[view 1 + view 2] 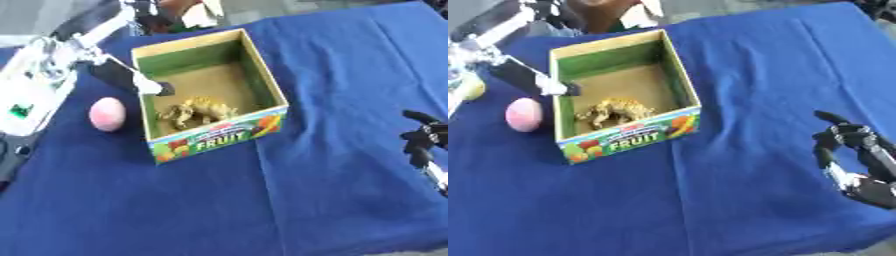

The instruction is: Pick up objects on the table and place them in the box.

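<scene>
Reaching with the left hand (144, 84), fingers straight and holding nothing over the box (259, 75) wall, pink ball (108, 114) left of the box, right hand (846, 145) curled empty far off, risking snagging the wall, tipping the box

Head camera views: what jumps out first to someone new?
The open cardboard box marked FRUIT, in the middle of the blue tablecloth, with a tan spotted toy animal lying on its floor. Just left of the box a pink egg-shaped object sits on the cloth, apart from it. The left hand reaches over the box's left wall, while the right hand rests at the lower right, fingers curled, holding nothing.
</scene>
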{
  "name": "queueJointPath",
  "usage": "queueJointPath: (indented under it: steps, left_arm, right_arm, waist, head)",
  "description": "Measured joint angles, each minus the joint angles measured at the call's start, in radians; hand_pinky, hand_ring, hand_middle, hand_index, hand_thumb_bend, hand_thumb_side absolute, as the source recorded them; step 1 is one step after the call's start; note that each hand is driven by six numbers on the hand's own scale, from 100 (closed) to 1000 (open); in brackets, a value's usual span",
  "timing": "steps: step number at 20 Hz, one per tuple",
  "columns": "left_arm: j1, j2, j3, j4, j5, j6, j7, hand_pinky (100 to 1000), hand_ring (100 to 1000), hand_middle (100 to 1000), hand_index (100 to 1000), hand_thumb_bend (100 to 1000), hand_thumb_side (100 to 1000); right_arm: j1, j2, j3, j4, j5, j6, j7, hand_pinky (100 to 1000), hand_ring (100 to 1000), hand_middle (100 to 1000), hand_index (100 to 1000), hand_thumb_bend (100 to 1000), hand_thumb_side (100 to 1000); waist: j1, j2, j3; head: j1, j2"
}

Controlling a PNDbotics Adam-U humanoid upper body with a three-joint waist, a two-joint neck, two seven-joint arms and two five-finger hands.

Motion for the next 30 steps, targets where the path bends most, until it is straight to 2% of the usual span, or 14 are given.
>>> queueJointPath:
  steps: [5, 11, 15, 20, 24, 26, 30]
  left_arm:
    - [0.116, 0.026, 0.035, 0.011, -0.014, 0.08, 0.071, 756, 752, 670, 791, 625, 197]
    - [0.19, 0.025, 0.05, 0.071, -0.02, 0.107, 0.078, 749, 743, 647, 777, 613, 214]
    - [0.206, 0.023, 0.052, 0.125, -0.018, 0.107, 0.054, 747, 739, 637, 772, 619, 225]
    - [0.21, 0.009, 0.049, 0.185, -0.018, 0.095, 0.018, 746, 735, 626, 767, 625, 233]
    - [0.209, 0.005, 0.035, 0.218, -0.018, 0.08, -0.02, 745, 732, 622, 767, 634, 243]
    - [0.203, 0.002, 0.027, 0.232, -0.018, 0.072, -0.04, 739, 724, 613, 762, 628, 244]
    - [0.176, -0.006, 0.009, 0.269, -0.019, 0.068, -0.044, 695, 653, 536, 700, 563, 263]
  right_arm:
    - [0.007, -0.002, -0.004, 0.0, 0.001, -0.001, -0.005, 781, 1000, 479, 458, 100, 522]
    - [0.011, -0.005, -0.008, 0.0, 0.001, -0.002, -0.012, 782, 1000, 479, 458, 100, 522]
    - [0.014, -0.006, -0.011, 0.0, 0.001, -0.002, -0.012, 782, 1000, 479, 458, 100, 522]
    - [0.014, -0.006, -0.013, 0.0, 0.001, -0.002, -0.013, 783, 1000, 479, 458, 100, 525]
    - [0.014, -0.006, -0.013, 0.0, 0.001, -0.001, -0.013, 783, 1000, 479, 458, 100, 527]
    - [0.014, -0.006, -0.013, 0.0, 0.001, -0.001, -0.014, 783, 1000, 479, 458, 100, 528]
    - [0.014, -0.006, -0.013, 0.0, 0.001, -0.001, -0.013, 783, 1000, 479, 458, 100, 530]
  waist:
    - [-0.006, -0.005, 0.013]
    - [-0.009, -0.005, 0.018]
    - [-0.012, -0.005, 0.018]
    - [-0.012, -0.005, 0.018]
    - [-0.012, -0.005, 0.017]
    - [-0.012, -0.004, 0.017]
    - [-0.014, -0.004, 0.017]
  head:
    - [-0.011, 0.0]
    - [-0.017, 0.001]
    - [-0.012, 0.004]
    - [0.031, 0.005]
    - [0.046, 0.013]
    - [0.048, 0.014]
    - [0.049, 0.015]
